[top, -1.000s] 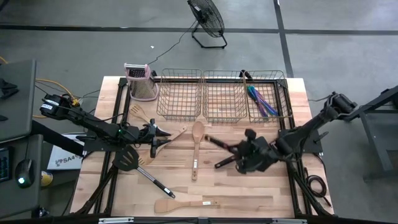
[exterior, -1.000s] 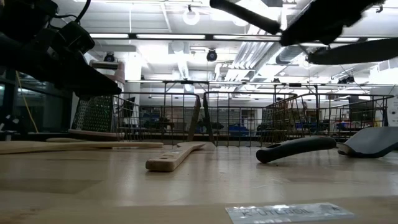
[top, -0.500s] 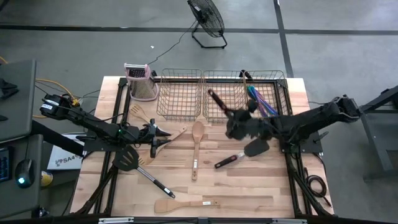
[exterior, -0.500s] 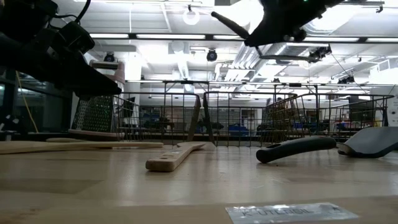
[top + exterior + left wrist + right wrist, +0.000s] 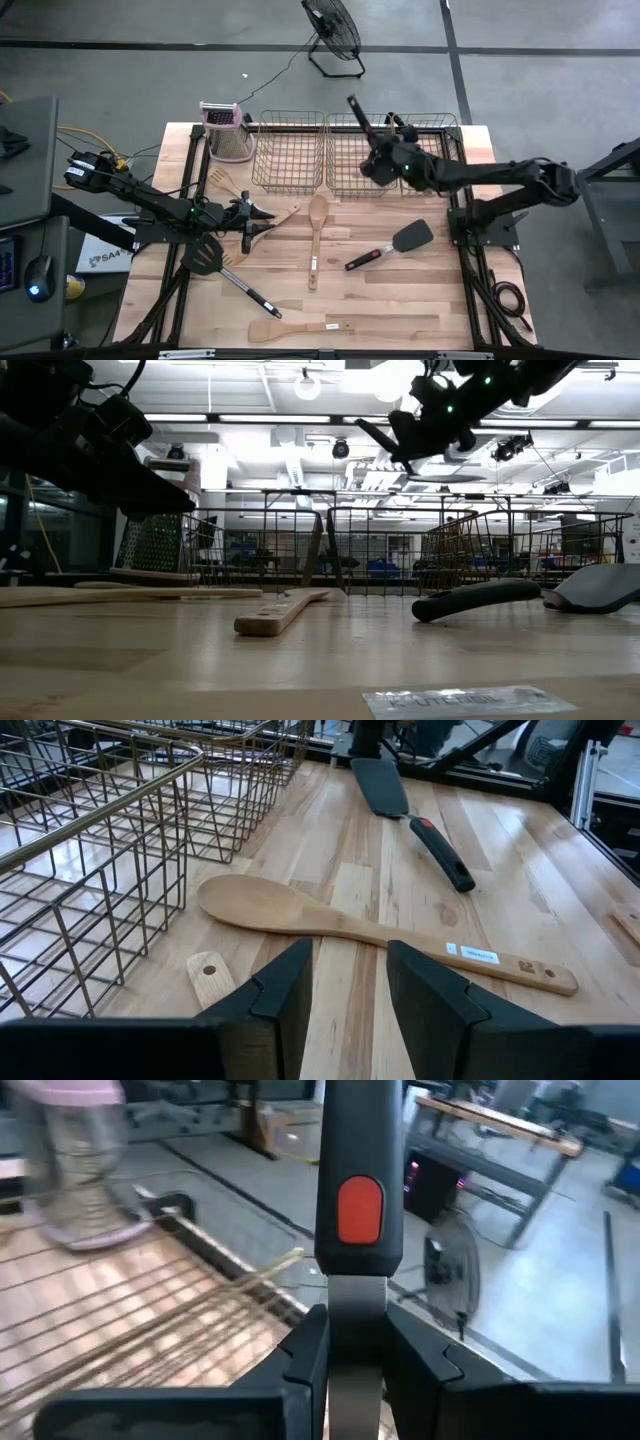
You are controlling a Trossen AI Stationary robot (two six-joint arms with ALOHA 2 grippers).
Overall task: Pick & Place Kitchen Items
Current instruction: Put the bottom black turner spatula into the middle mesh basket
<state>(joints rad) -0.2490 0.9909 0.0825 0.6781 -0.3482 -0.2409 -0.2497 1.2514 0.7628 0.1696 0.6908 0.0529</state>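
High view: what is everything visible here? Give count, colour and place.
table: one, light wood, centre
wire baskets: three, metal, row at far edge
box grater: one, metal with pink top, left of baskets
cutlery: a few, blue-purple, in right basket
wooden spoon: one, light, table centre
wooden spatulas: three, light, near edge and by left gripper
black spatulas: two, lying centre-right and left
fan: one, black, floor beyond table
left gripper: jaws open, empty, low over table's left
right gripper: jaws shut on held utensil, black-red handle, over baskets
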